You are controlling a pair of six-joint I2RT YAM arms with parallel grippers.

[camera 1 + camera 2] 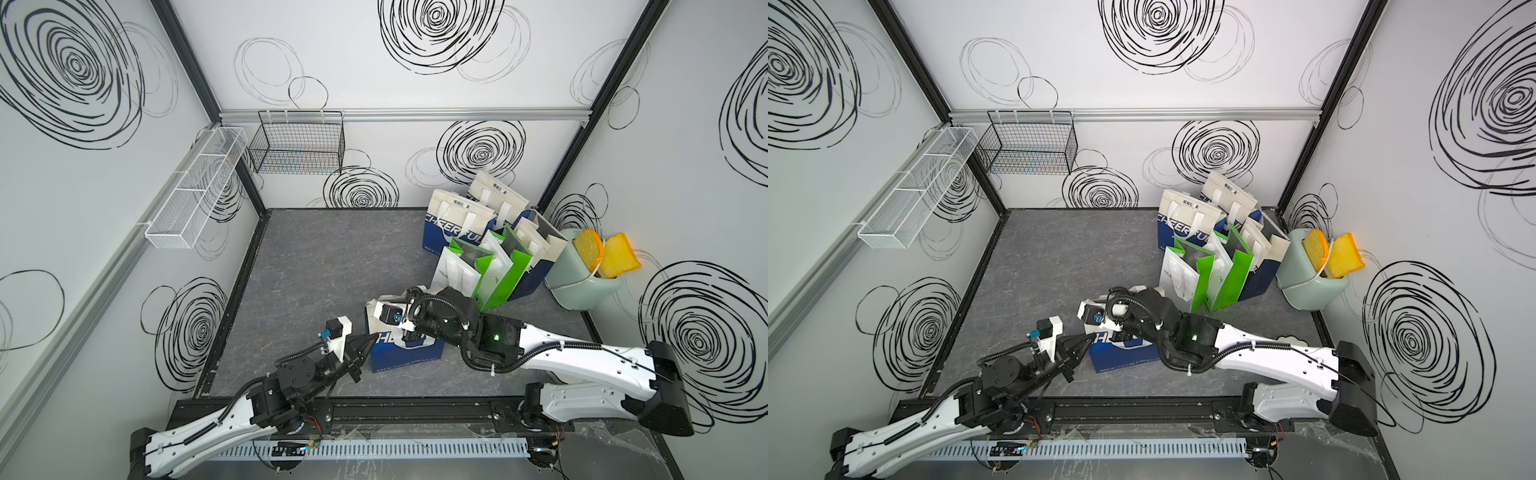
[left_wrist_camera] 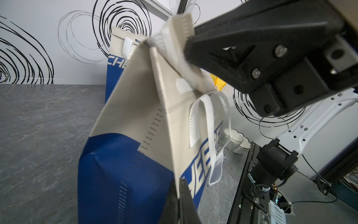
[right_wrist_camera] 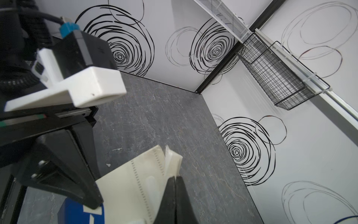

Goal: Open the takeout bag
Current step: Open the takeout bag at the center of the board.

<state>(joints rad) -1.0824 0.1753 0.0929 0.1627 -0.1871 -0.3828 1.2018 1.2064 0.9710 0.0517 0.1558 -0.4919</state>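
The takeout bag (image 1: pixel 405 358) stood on the grey surface (image 1: pixel 311 266), near the front centre. The left end effector (image 1: pixel 374 336) was clamped on the bag's side edge. The right end effector (image 3: pixel 175 179) was pinched together on its cream top edge from above.

Close to the lens, the two black fingers of our right hand (image 3: pixel 175 177) press together on the cream top edge of the takeout bag (image 3: pixel 127 194), and a thin flap sticks out past the tips. The left hand (image 3: pixel 89 194), black with a white camera mount, meets the bag's other side, beside a patch of blue print. Beyond lies the grey marbled surface (image 3: pixel 155 116). A black wire basket (image 3: pixel 275 77) and a white mesh basket (image 3: pixel 222 15) hang on the swirl-patterned walls (image 3: pixel 310 155).
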